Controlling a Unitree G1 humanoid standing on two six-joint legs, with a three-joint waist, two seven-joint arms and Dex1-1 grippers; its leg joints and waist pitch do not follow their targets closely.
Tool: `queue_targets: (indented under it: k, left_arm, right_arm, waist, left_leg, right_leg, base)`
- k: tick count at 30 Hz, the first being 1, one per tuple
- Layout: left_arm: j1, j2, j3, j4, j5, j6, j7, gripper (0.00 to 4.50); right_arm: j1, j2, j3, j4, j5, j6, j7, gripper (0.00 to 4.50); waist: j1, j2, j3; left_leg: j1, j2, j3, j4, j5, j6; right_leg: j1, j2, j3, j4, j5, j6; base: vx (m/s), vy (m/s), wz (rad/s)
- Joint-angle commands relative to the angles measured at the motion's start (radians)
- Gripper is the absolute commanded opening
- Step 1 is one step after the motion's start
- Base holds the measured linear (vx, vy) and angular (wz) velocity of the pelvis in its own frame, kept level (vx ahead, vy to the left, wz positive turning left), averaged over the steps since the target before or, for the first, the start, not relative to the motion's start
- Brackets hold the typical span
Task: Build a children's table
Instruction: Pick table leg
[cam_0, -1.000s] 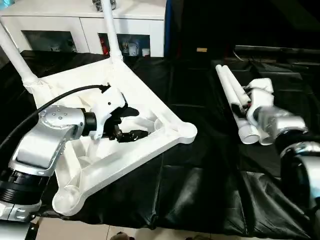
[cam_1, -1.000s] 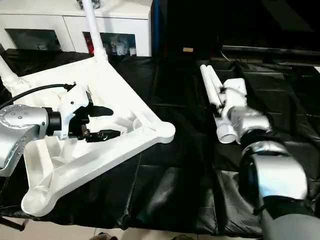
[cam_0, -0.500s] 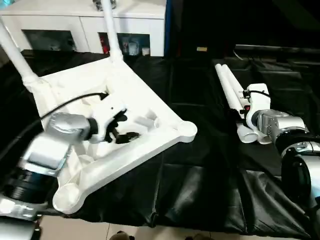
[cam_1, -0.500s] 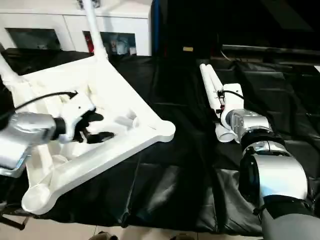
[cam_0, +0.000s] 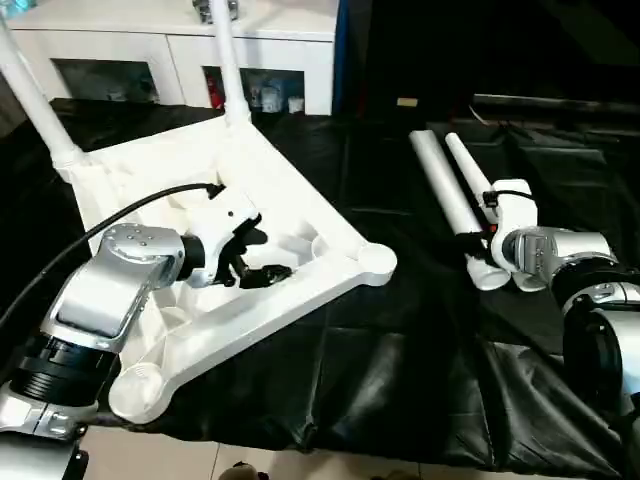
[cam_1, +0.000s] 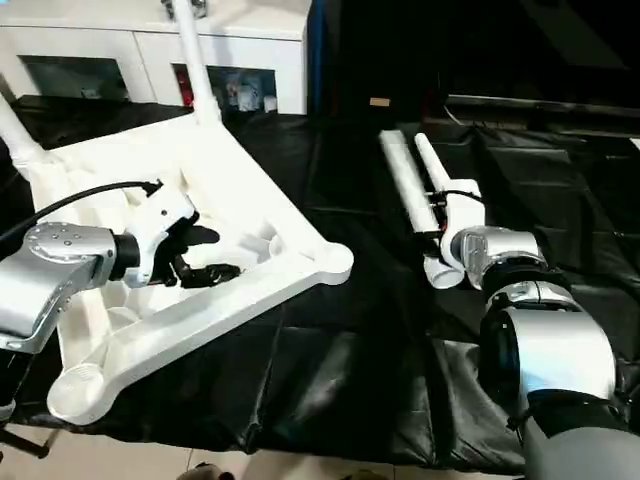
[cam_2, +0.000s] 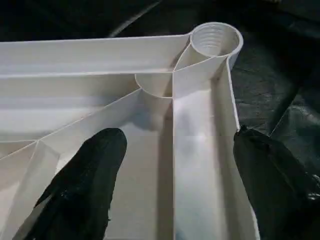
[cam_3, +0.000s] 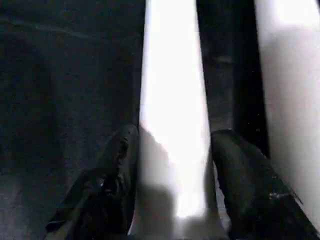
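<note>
- While the tabletop (cam_0: 250, 230) lies upside down on the black sheet (cam_0: 400, 360), ribs up, two legs already stand in its far corners: one leg (cam_0: 225, 60) at the far corner near the cabinet (cam_0: 180, 50), another (cam_0: 35, 100) at the corner toward the robot's left.
- Two corner sockets sit empty: one (cam_0: 377, 262) points toward the middle of the sheet, the other (cam_0: 138, 385) lies nearest the robot.
- Over the ribbed underside hangs the left gripper (cam_0: 250, 255), its black fingers (cam_2: 80, 185) spread wide and holding nothing.
- Seen from the left wrist, one finger is over a rib bay and the other is at the outer wall, with the empty threaded socket (cam_2: 216, 40) ahead of them.
- Off to the robot's right, well apart from the tabletop, two loose legs lie side by side on the sheet, just beside each other: a loose leg (cam_0: 447, 205) on the tabletop side and a second loose leg (cam_0: 475, 190) beyond it.
- At their near ends sits the right gripper (cam_0: 497, 235).
- From the right wrist, its fingers (cam_3: 112, 185) straddle one white leg (cam_3: 172, 130), a finger close on each side; whether they press it yet I cannot tell.
- Beside that leg runs its neighbour (cam_3: 292, 100).
</note>
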Motion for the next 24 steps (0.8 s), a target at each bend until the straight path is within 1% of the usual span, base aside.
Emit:
queue_targets:
  k: [1,2,4,5,9,10,12,13,14,15,16,17,18,19,20,21,22,23,24]
  left_arm:
    - [-0.021,0.011,0.004,-0.015,-0.007,0.007,-0.005,3.89]
    - [-0.022,0.011,0.003,-0.015,-0.007,0.008,-0.005,3.89]
    - [-0.023,0.013,0.004,-0.014,-0.012,0.006,-0.011,3.89]
    - [-0.023,0.012,0.004,-0.012,-0.012,0.004,-0.011,3.89]
    - [-0.026,0.007,0.004,0.000,-0.014,-0.007,-0.007,3.89]
    - [-0.031,-0.009,0.012,0.011,-0.018,-0.016,0.006,3.89]
    - [-0.038,-0.030,0.022,0.023,-0.018,-0.028,0.028,3.89]
    - [-0.043,-0.046,0.030,0.034,-0.018,-0.033,0.048,3.89]
    - [-0.049,-0.063,0.039,0.045,-0.017,-0.038,0.069,4.05]
    - [-0.065,-0.100,0.059,0.068,-0.021,-0.030,0.114,4.15]
    - [-0.072,-0.113,0.067,0.077,-0.022,-0.025,0.130,4.15]
    - [-0.101,-0.173,0.096,0.109,-0.042,-0.007,0.179,4.25]
    - [-0.111,-0.194,0.102,0.118,-0.052,-0.001,0.191,4.35]
    - [-0.115,-0.206,0.104,0.121,-0.057,0.002,0.196,4.35]
    - [-0.126,-0.227,0.109,0.133,-0.060,0.008,0.215,4.49]
    - [-0.132,-0.239,0.112,0.142,-0.060,0.012,0.228,4.50]
    - [-0.143,-0.257,0.117,0.157,-0.062,0.017,0.247,4.50]
    - [-0.163,-0.289,0.135,0.185,-0.071,0.033,0.277,4.50]
    - [-0.186,-0.326,0.160,0.219,-0.088,0.048,0.306,4.50]
  right_arm:
    - [0.012,0.009,0.004,0.021,-0.006,0.025,-0.003,2.20]
    - [0.013,0.009,0.001,0.019,-0.005,0.025,-0.005,1.98]
    - [0.014,0.012,-0.022,0.015,0.012,0.014,-0.018,1.92]
    - [0.013,0.013,-0.030,0.014,0.018,0.009,-0.020,1.89]
    - [0.012,0.014,-0.056,0.010,0.039,-0.003,-0.024,1.86]
    - [0.010,0.016,-0.065,0.004,0.049,-0.021,-0.020,1.86]
    - [0.007,0.019,-0.073,0.000,0.059,-0.031,-0.008,1.86]
    - [0.006,0.020,-0.076,-0.004,0.062,-0.047,-0.010,1.86]
    - [0.005,0.021,-0.077,-0.008,0.064,-0.061,-0.015,1.86]
    - [0.003,0.025,-0.083,-0.016,0.070,-0.080,-0.015,1.86]
    - [0.003,0.027,-0.087,-0.019,0.074,-0.087,-0.015,1.86]
    - [-0.001,0.046,-0.109,-0.047,0.103,-0.129,-0.002,1.86]
    - [-0.002,0.056,-0.119,-0.060,0.116,-0.142,0.007,1.86]
    - [-0.002,0.061,-0.125,-0.067,0.123,-0.149,0.014,1.86]
    - [0.001,0.071,-0.130,-0.084,0.132,-0.158,0.024,1.86]
    - [0.003,0.076,-0.132,-0.094,0.137,-0.164,0.030,1.86]
    - [0.006,0.086,-0.135,-0.112,0.146,-0.160,0.040,1.86]
    - [0.013,0.103,-0.141,-0.145,0.165,-0.159,0.063,1.86]
    - [0.028,0.125,-0.147,-0.198,0.193,-0.143,0.095,1.86]
  waist:
    - [0.003,-0.001,-0.073]
    - [0.005,-0.002,-0.072]
    - [0.007,0.000,-0.073]
    - [0.006,-0.002,-0.073]
    - [0.006,-0.003,-0.075]
    - [0.005,-0.005,-0.075]
    - [0.004,-0.005,-0.076]
    - [0.003,-0.005,-0.077]
    - [0.003,-0.004,-0.078]
    - [0.003,0.002,-0.079]
    - [0.000,0.002,-0.079]
    - [0.001,0.007,-0.081]
    - [-0.002,0.002,-0.080]
    - [0.001,0.002,-0.083]
    - [-0.002,0.003,-0.082]
    - [-0.002,0.002,-0.084]
    - [-0.002,0.002,-0.084]
    - [-0.003,0.005,-0.085]
    - [-0.005,0.013,-0.085]
  left_leg:
    - [0.014,0.007,0.008,-0.063,-0.206,-0.007]
    - [0.014,0.007,0.007,-0.063,-0.211,-0.010]
    - [0.015,0.007,0.007,-0.064,-0.213,-0.014]
    - [0.014,0.007,0.007,-0.064,-0.209,-0.015]
    - [0.012,0.006,0.007,-0.063,-0.191,-0.012]
    - [0.012,0.005,0.008,-0.063,-0.187,-0.010]
    - [0.012,0.005,0.009,-0.061,-0.182,-0.007]
    - [0.010,0.005,0.009,-0.061,-0.172,-0.004]
    - [0.010,0.005,0.009,-0.059,-0.165,-0.002]
    - [0.010,0.005,0.008,-0.059,-0.161,-0.002]
    - [0.010,0.005,0.009,-0.058,-0.157,0.000]
    - [0.010,0.003,0.010,-0.056,-0.146,0.007]
    - [0.009,0.002,0.012,-0.055,-0.152,0.011]
    - [0.011,0.003,0.010,-0.055,-0.149,0.019]
    - [0.006,0.003,0.008,-0.057,-0.141,0.027]
    - [0.008,0.004,0.009,-0.055,-0.132,0.034]
    - [0.008,0.004,0.009,-0.055,-0.132,0.034]
    - [0.009,0.003,0.008,-0.053,-0.116,0.046]
    - [0.009,0.002,0.010,-0.051,-0.117,0.049]
  right_leg:
    - [0.053,-0.045,0.030,-0.068,-0.202,-0.246]
    - [0.053,-0.045,0.031,-0.068,-0.210,-0.243]
    - [0.053,-0.046,0.031,-0.069,-0.217,-0.237]
    - [0.054,-0.045,0.031,-0.068,-0.208,-0.236]
    - [0.056,-0.045,0.031,-0.065,-0.186,-0.239]
    - [0.056,-0.045,0.031,-0.065,-0.180,-0.240]
    - [0.056,-0.044,0.032,-0.065,-0.171,-0.241]
    - [0.057,-0.045,0.032,-0.064,-0.158,-0.244]
    - [0.058,-0.045,0.032,-0.063,-0.144,-0.247]
    - [0.058,-0.045,0.032,-0.060,-0.132,-0.250]
    - [0.059,-0.043,0.032,-0.061,-0.120,-0.252]
    - [0.060,-0.043,0.032,-0.059,-0.099,-0.258]
    - [0.061,-0.041,0.033,-0.063,-0.096,-0.258]
    - [0.063,-0.044,0.032,-0.061,-0.089,-0.262]
    - [0.065,-0.043,0.030,-0.060,-0.080,-0.263]
    - [0.065,-0.044,0.030,-0.058,-0.067,-0.270]
    - [0.065,-0.044,0.030,-0.058,-0.067,-0.270]
    - [0.065,-0.041,0.029,-0.058,-0.042,-0.277]
    - [0.065,-0.039,0.030,-0.056,-0.034,-0.281]
  base:
    - [0.000,0.000,0.00]
    - [0.000,0.000,0.00]
    - [0.000,0.000,0.00]
    - [0.000,0.000,0.00]
    - [0.000,0.000,0.00]
    - [0.000,0.000,0.00]
    - [0.000,0.000,0.00]
    - [0.000,0.000,0.00]
    - [0.000,0.000,0.00]
    - [0.000,0.000,0.00]
    - [0.000,0.000,0.00]
    - [0.000,0.000,0.00]
    - [0.000,0.000,0.00]
    - [0.000,0.000,0.00]
    - [0.000,0.000,0.00]
    - [0.000,0.000,0.00]
    - [0.000,0.000,0.00]
    - [0.000,0.000,0.00]
    - [0.000,0.000,0.00]
